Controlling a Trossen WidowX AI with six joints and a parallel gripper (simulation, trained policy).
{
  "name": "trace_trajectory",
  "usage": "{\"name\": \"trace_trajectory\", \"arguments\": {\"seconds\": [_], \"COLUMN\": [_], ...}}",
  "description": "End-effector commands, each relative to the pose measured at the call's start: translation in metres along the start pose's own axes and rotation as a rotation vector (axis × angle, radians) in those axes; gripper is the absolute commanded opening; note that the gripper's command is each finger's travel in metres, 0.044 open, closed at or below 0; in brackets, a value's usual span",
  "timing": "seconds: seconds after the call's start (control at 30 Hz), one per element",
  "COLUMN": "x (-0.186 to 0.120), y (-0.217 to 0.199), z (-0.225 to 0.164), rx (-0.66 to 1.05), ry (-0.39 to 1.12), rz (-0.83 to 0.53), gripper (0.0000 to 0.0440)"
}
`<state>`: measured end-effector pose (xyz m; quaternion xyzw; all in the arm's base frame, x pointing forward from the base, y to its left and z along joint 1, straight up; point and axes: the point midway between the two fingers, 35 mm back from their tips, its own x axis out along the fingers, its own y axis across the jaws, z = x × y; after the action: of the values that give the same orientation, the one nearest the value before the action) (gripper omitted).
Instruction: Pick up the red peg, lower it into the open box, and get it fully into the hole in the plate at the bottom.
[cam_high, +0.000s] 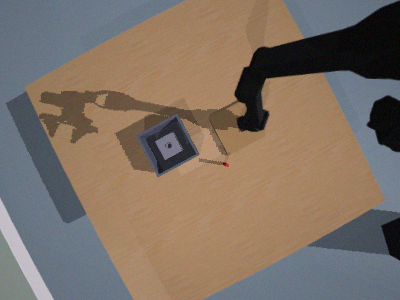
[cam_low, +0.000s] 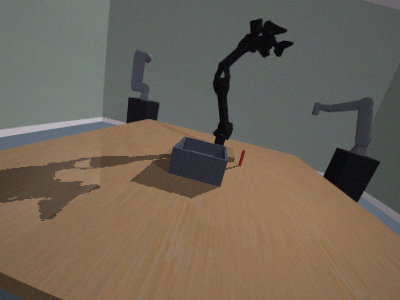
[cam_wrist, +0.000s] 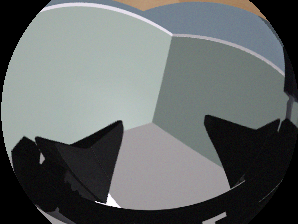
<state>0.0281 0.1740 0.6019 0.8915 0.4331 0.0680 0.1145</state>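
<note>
The red peg (cam_high: 226, 165) (cam_low: 242, 158) stands upright on the table, outside the box and a short way from it. The open grey-blue box (cam_high: 148, 155) (cam_low: 197, 167) sits on the table. In the top view, a pale square plate (cam_high: 163, 150) with a round hole shows at its bottom; no peg is in it. My gripper (cam_low: 290, 37) (cam_wrist: 165, 122) is raised high above the table, far from peg and box. Its fingers are wide open with nothing between them. The wrist view shows neither peg nor box.
The wooden table (cam_high: 215, 225) (cam_low: 270, 240) carries my arm's base (cam_high: 252, 120) behind the box and peg. Two grey arms (cam_low: 140, 70) (cam_low: 364, 122) on black pedestals stand beyond the table. A dark square patch lies on the table between my base and the box.
</note>
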Motion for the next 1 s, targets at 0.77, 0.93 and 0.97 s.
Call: {"name": "trace_trajectory", "arguments": {"seconds": [0.77, 0.93, 0.97], "x": [0.055, 0.069, 0.071], "y": [-0.033, -0.037, -0.038], "z": [0.075, 0.107, 0.114], "rx": [-0.710, -0.851, -0.877], "ry": [-0.073, -0.157, -0.176], "rz": [-0.065, -0.118, -0.131], "gripper": [0.0440, 0.0440, 0.0440]}}
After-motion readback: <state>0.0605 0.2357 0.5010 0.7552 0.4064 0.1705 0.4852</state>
